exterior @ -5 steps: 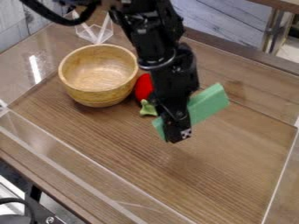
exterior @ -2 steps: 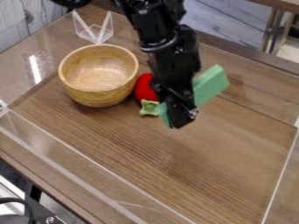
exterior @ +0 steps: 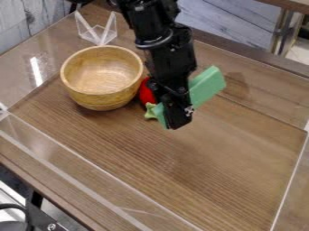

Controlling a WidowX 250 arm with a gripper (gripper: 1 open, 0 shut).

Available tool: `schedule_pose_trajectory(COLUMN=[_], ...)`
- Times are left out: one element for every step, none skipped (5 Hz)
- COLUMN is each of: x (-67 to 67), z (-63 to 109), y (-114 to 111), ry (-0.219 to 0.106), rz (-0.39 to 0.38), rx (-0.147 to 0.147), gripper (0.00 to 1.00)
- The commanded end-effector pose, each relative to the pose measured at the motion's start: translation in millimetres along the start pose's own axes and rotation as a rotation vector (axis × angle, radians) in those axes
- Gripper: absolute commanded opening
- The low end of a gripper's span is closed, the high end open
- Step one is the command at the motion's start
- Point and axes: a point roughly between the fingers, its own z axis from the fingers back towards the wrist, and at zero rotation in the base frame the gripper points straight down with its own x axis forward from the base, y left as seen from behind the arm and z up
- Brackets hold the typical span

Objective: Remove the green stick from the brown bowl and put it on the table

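Far left & along the near edge, clear acrylic walls (exterior: 72, 176) border the table (exterior: 229, 180), a brown wood-grain top. Left of centre sits the brown bowl (exterior: 101, 77), upright, pale inside, nothing visible in it. Behind it, by the back wall, stands a clear folded stand or holder (exterior: 94, 29); can't tell what it is.

Just right of the bowl, a red strawberry-like toy (exterior: 146, 91) w/ green stem lies on the table, mostly hidden behind the arm.

Centre: 1 black robot arm (exterior: 160, 41) comes down from the top, gripper (exterior: 176, 115) pointing steeply down & just above the tabletop. Its claw is clenched on the green stick (exterior: 204, 86), which sticks out up & to the right, tilted, held off the table, outside the bowl.

Right side: bare wood, acrylic wall at the edge.
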Motion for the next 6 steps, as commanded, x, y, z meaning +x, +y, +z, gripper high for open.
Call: schedule_pose_trajectory(x=[13.9, 11.7, 10.0, 11.9, 12.7, 12.8], z=[8.8, -1.8, -12.9, -18.4, -18.4, -15.4], y=[1, -1, -1, 5, 11, 8], ry=[-0.033, -0.023, -0.016, -0.021, -0.034, -0.042], rz=[-0.044, -0.065, -0.067, -0.031, 0.007, 0.045], rx=[0.012, -0.003, -0.016, -0.017, -0.012, -0.003], gripper=[0.0, 0.0, 0.0, 0.0, 0.0, 1.0])
